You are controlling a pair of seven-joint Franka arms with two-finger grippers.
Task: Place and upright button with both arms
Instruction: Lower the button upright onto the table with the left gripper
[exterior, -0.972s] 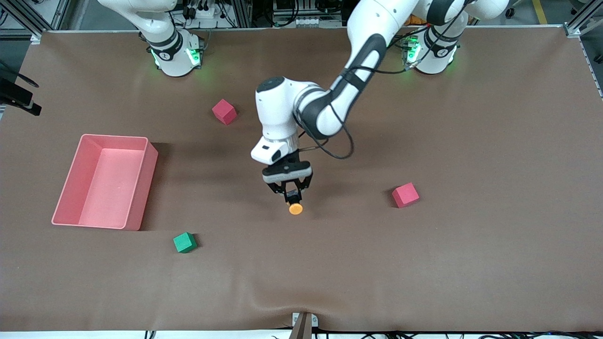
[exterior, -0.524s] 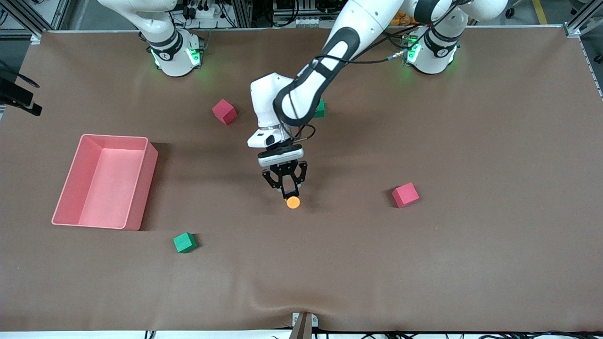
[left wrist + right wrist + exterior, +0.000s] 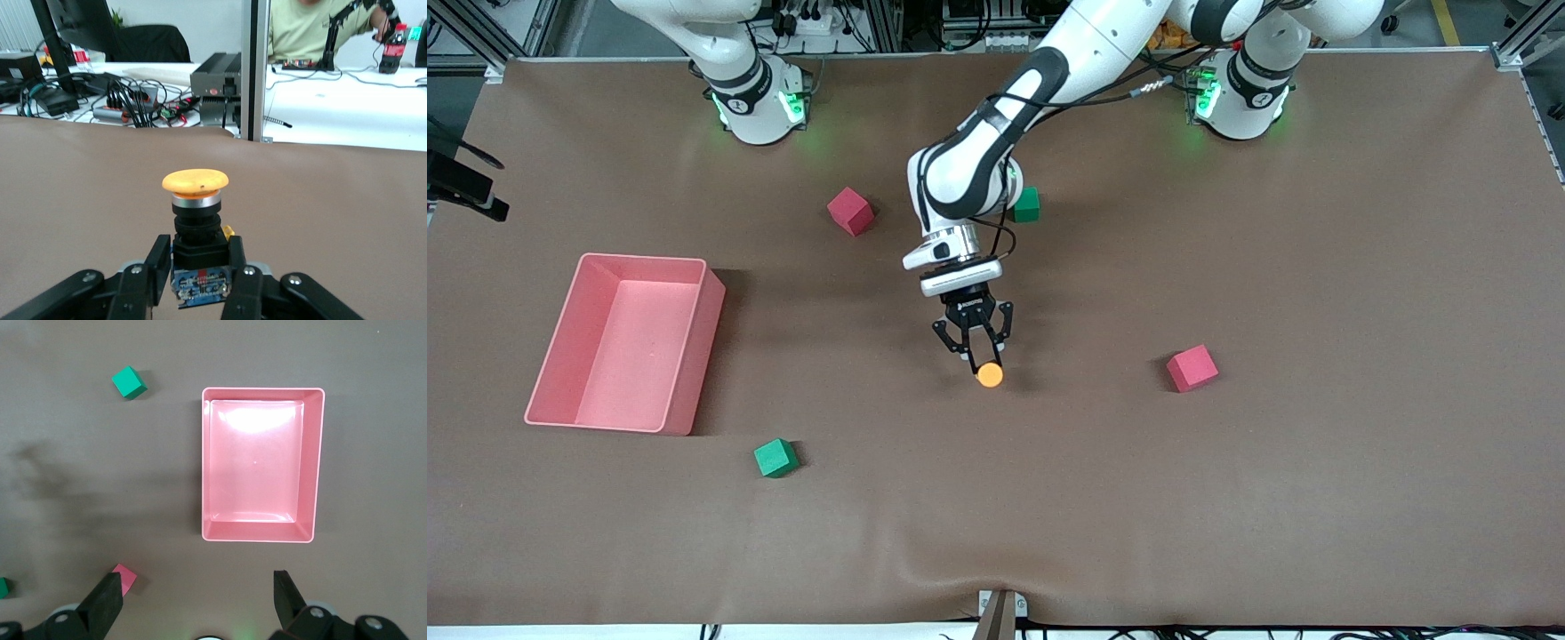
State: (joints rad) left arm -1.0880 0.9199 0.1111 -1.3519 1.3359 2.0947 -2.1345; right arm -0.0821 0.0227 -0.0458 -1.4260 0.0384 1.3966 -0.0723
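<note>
Your left gripper point(image 3: 976, 354) is clamped tight on the black body of the small push-button with the round orange cap point(image 3: 988, 375), its fingers point(image 3: 157, 267) pinching either side of the body while the cap sticks out past the fingertips. In the front view the button hangs over the middle of the brown cloth-covered table point(image 3: 1316, 498), low to the surface; whether it touches the cloth you cannot tell. To do this step well, bring the body's flat base square to the cloth before you let go, lower slowly, and part the fingers only once the base sits flat, since the wide cap on a narrow body looks top-heavy and likely to tip. Your right gripper point(image 3: 199, 603) waits high with its fingers spread wide and empty, over the pink rectangular plastic bin point(image 3: 261, 463). Around the left gripper the cloth is mostly bare: a red foam cube point(image 3: 1192, 368) lies toward the left arm's end of the table, a green foam cube point(image 3: 775, 458) lies nearer the camera toward the right arm's end, and a second red foam cube point(image 3: 849, 211) and a second green foam cube point(image 3: 1027, 204) lie back toward the arm bases. The cloth shows a ripple along its camera-side edge. The left wrist view shows desks, cables and a seated person in a pale green shirt point(image 3: 313, 30) past the table edge.
</note>
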